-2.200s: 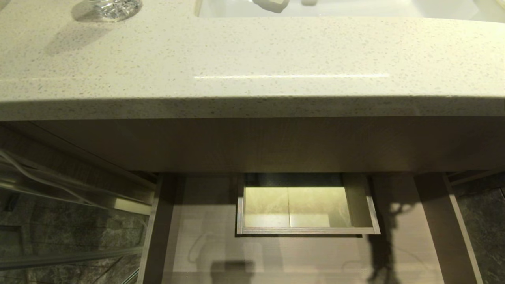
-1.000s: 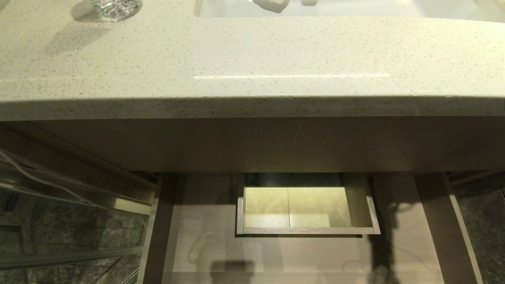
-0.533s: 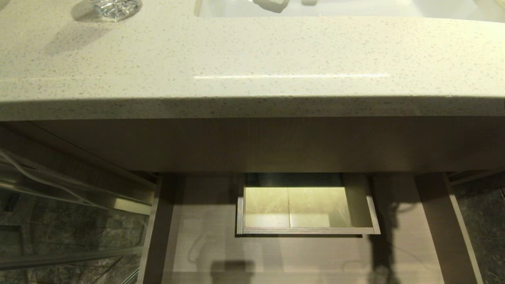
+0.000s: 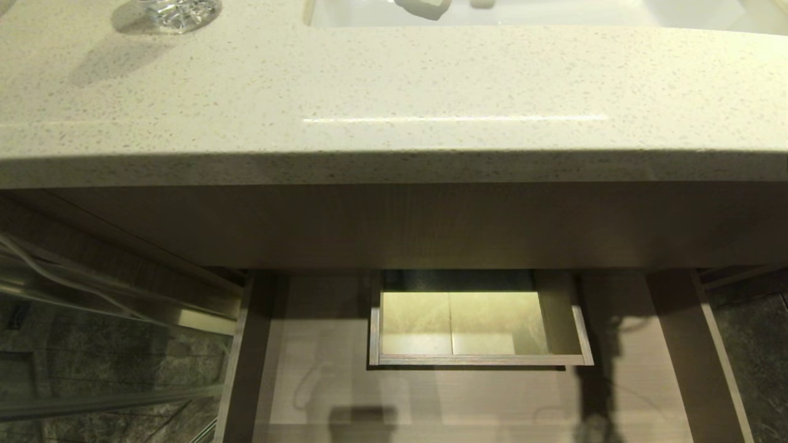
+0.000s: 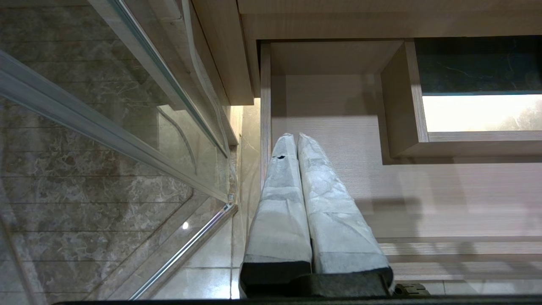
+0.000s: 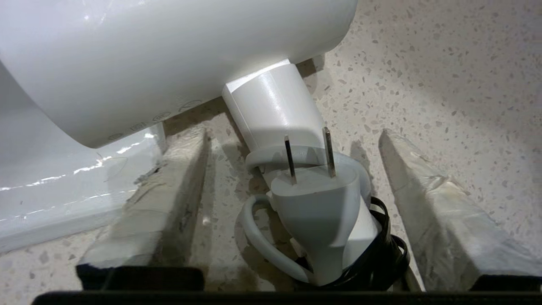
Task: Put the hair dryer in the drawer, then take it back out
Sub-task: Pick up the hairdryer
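The white hair dryer [image 6: 169,55] lies on the speckled countertop [image 6: 444,84], seen only in the right wrist view. Its handle [image 6: 275,110] points toward the camera, with the two-pin plug [image 6: 317,203] and a coiled black cord [image 6: 389,254] at its end. My right gripper [image 6: 292,135] is open, one finger on each side of the handle and plug, with gaps on both sides. The wood-grain drawer [image 4: 468,400] stands pulled out below the counter, with its boxed cut-out [image 4: 572,326] at mid-back. My left gripper [image 5: 295,136] hangs shut and empty over the drawer's left side [image 5: 265,106].
A cut-glass object [image 4: 178,11] stands at the counter's back left, and a white sink [image 4: 523,12] at the back. The counter's front edge [image 4: 394,166] overhangs the drawer. A glass shower door with a metal frame [image 5: 106,127] stands close on the left, over a stone floor.
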`<state>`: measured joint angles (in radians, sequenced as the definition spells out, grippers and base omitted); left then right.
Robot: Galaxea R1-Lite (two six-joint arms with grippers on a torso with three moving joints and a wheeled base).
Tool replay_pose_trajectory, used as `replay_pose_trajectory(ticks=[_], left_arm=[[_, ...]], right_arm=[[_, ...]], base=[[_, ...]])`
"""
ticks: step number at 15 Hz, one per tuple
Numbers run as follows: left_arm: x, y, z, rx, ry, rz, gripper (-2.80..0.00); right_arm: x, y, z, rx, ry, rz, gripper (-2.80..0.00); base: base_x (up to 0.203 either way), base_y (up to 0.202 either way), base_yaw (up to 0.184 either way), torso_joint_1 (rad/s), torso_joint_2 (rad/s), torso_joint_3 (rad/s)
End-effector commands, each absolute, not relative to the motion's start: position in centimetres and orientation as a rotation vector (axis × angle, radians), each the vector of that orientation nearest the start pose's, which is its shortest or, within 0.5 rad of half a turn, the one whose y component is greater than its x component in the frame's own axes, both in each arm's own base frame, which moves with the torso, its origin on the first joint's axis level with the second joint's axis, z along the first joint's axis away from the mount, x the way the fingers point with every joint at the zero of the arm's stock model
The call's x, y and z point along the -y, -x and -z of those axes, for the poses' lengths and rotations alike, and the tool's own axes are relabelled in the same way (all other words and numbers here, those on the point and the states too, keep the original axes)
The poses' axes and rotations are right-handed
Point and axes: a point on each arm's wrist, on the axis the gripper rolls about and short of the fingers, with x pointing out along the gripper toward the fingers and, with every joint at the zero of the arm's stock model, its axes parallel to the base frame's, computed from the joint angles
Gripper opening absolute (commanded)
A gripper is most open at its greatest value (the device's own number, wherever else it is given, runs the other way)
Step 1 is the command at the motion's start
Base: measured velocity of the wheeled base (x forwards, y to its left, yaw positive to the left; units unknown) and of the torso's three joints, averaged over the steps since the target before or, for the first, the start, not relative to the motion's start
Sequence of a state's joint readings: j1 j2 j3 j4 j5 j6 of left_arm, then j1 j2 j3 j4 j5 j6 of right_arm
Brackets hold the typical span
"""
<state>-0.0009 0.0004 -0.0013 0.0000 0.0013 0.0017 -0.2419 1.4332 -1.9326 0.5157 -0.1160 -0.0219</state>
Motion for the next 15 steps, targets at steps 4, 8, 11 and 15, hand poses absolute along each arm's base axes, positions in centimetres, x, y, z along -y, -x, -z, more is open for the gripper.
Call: replay_pose_trajectory(ticks=[4, 8, 11, 15], left_arm=[[0.0, 2.3, -7.6, 0.001, -0.002, -0.001, -2.8], [0.0, 2.3, -7.6, 0.0, -0.001, -0.001, -2.8], [0.0, 2.3, -7.6, 0.001, -0.002, -0.002, -2.8], [0.0, 2.3, -7.6, 0.001, -0.002, -0.001, -2.8]], right_arm=[[4.6, -17.1, -44.4, -0.036, 0.025, 0.371, -2.8], [4.6, -17.1, -44.4, -0.036, 0.024, 0.374, -2.8], [4.3, -15.9, -45.0, -0.008, 0.046, 0.367, -2.8], [3.7, -13.7, -45.7, 0.033, 0.089, 0.365, -2.8]], base=[[0.0, 0.0, 0.0, 0.0, 0.0, 0.0], [0.0, 0.0, 0.0, 0.0, 0.0, 0.0], [0.0, 0.0, 0.0, 0.0, 0.0, 0.0], [0.0, 0.0, 0.0, 0.0, 0.0, 0.0]])
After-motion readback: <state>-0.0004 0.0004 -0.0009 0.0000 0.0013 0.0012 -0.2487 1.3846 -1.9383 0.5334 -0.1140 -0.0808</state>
